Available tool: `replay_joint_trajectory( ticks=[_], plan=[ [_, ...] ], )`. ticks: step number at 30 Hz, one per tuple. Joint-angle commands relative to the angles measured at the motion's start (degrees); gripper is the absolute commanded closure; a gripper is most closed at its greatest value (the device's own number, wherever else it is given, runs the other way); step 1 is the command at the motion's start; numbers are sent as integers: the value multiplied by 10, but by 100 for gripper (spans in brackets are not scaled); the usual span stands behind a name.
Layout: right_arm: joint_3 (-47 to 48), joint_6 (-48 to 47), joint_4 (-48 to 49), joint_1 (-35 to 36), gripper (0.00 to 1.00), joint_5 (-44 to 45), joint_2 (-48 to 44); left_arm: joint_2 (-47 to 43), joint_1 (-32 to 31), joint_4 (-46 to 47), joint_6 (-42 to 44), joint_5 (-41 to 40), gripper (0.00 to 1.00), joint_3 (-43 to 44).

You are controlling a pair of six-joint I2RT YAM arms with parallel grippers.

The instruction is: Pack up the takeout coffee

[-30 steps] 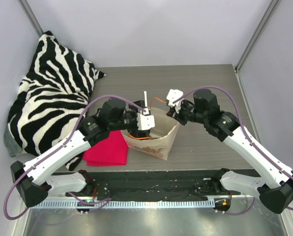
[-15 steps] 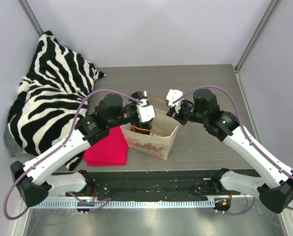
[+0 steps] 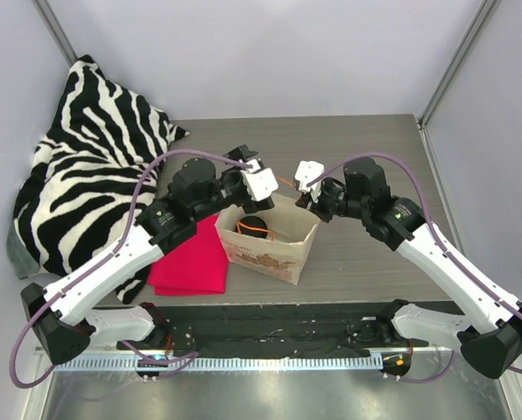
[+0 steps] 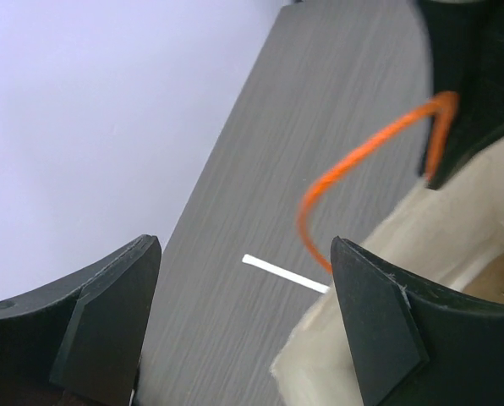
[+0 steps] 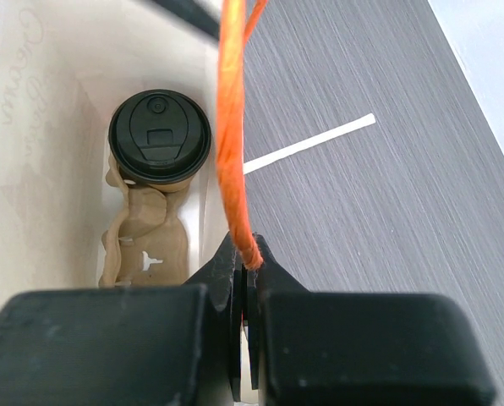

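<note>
The takeout coffee point(image 5: 159, 135), a brown cup with a round black lid, stands in a tan pulp carrier point(image 5: 146, 245) inside the kraft paper bag point(image 3: 283, 249). The lid also shows from above point(image 3: 254, 225). My left gripper point(image 3: 254, 175) is open and empty, raised above the bag's far left rim; in the left wrist view point(image 4: 242, 247) its jaws stand wide apart over the table. My right gripper point(image 5: 248, 254) is shut on the bag's orange handle point(image 5: 232, 127) and holds it up at the bag's far right corner point(image 3: 303, 199).
A zebra-print pillow point(image 3: 86, 166) fills the back left. A red cloth point(image 3: 191, 262) lies left of the bag. A thin white strip point(image 5: 307, 145) lies on the grey table behind the bag. The bag's other orange handle point(image 4: 353, 161) shows across the coffee's lid from above.
My left gripper has risen out of the bag and back, empty, leaving the coffee inside. The right gripper has stayed holding the handle.
</note>
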Motion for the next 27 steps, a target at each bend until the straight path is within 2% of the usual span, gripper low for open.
replay_joint_trajectory(
  ticks=[1, 5, 8, 18, 27],
  plan=[
    [23, -14, 18, -2, 99, -9, -4, 6, 41, 38, -48, -36, 15, 66],
    [24, -28, 17, -1, 99, -16, -11, 78, 100, -29, -124, -49, 14, 185],
    [24, -33, 14, -2, 99, -20, -19, 102, 130, -59, -166, -52, 12, 224],
    [37, -40, -19, 3, 99, -40, -44, 218, 223, -213, -283, -6, 3, 311],
    [35, -44, -49, 11, 99, -33, -70, 273, 250, -288, -291, 53, 0, 317]
  ],
)
